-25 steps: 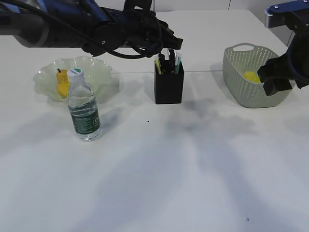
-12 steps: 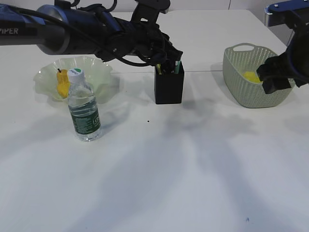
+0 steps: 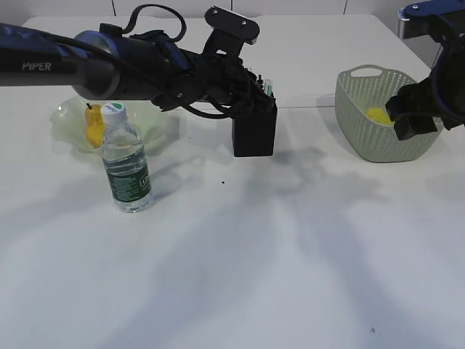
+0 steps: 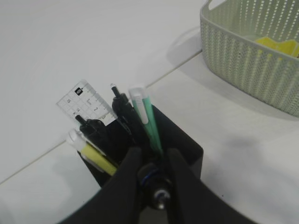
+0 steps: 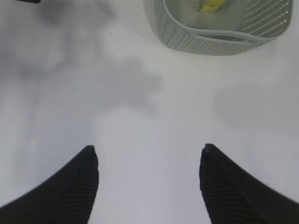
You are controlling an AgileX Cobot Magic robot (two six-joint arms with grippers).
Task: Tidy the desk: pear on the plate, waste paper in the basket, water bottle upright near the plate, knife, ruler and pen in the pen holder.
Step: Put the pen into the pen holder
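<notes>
My left gripper [image 4: 154, 156] is shut on a dark pen [image 4: 158, 189] with a blue ring, its lower end inside the black pen holder [image 3: 254, 136]. The holder [image 4: 189, 149] also contains a clear ruler [image 4: 86, 100], a green pen [image 4: 145, 116], black pens and a yellow and white knife [image 4: 91, 151]. A yellow pear [image 3: 94, 125] lies on the pale green plate [image 3: 149, 107]. The water bottle [image 3: 127, 166] stands upright in front of the plate. Yellow waste paper [image 3: 378, 114] lies in the green basket [image 3: 378, 138]. My right gripper [image 5: 147, 156] hangs open and empty near the basket [image 5: 210, 39].
The left arm [image 3: 109, 62] stretches across the plate and bottle at the back left. The right arm [image 3: 429, 94] stands in front of the basket's right side. A seam in the table [image 3: 312, 107] runs behind the holder.
The left arm has dropped lower over the pen holder, taking the held pen down into it. The right arm has stayed still.
</notes>
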